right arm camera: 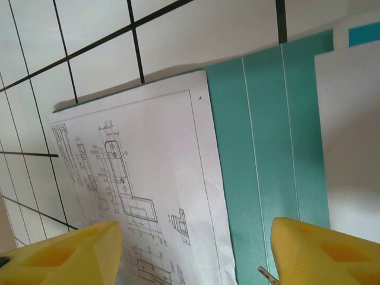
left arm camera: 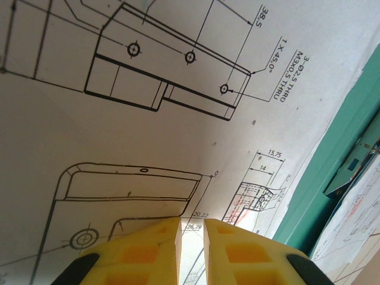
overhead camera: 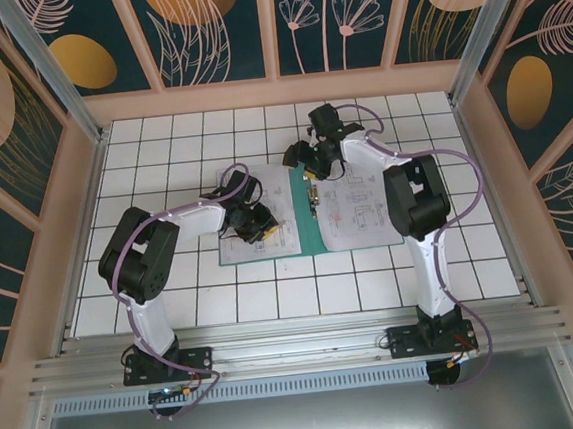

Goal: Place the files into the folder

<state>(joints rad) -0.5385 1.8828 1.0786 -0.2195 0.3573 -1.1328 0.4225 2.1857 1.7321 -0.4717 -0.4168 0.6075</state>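
We see the folder (overhead camera: 309, 241) lying open and flat on the white tiled table (overhead camera: 172, 285), its teal-green spine running away from the arm bases. The files (overhead camera: 274, 190) lie on it, one printed sheet on the left half and another sheet (overhead camera: 361, 208) on the right half. The left gripper (overhead camera: 258, 232) hangs low over the near part of the left sheet. In the left wrist view its yellow fingers (left arm camera: 148, 249) stand close together with only a narrow slit between them. The drawing sheet (left arm camera: 148, 136) lies right at their tips, and we cannot tell whether they nip it or merely rest on it. To the right of that sheet the teal folder (left arm camera: 332, 160) shows with a bluish clip piece (left arm camera: 350, 169) on it. The right gripper (overhead camera: 308, 177) hovers over the far end of the spine. In the right wrist view its jaws stand wide apart and hold nothing (right arm camera: 196, 237). Below them lie a printed sheet (right arm camera: 148, 178), the bare teal spine (right arm camera: 261, 148) and the edge of a second white sheet (right arm camera: 350, 148).
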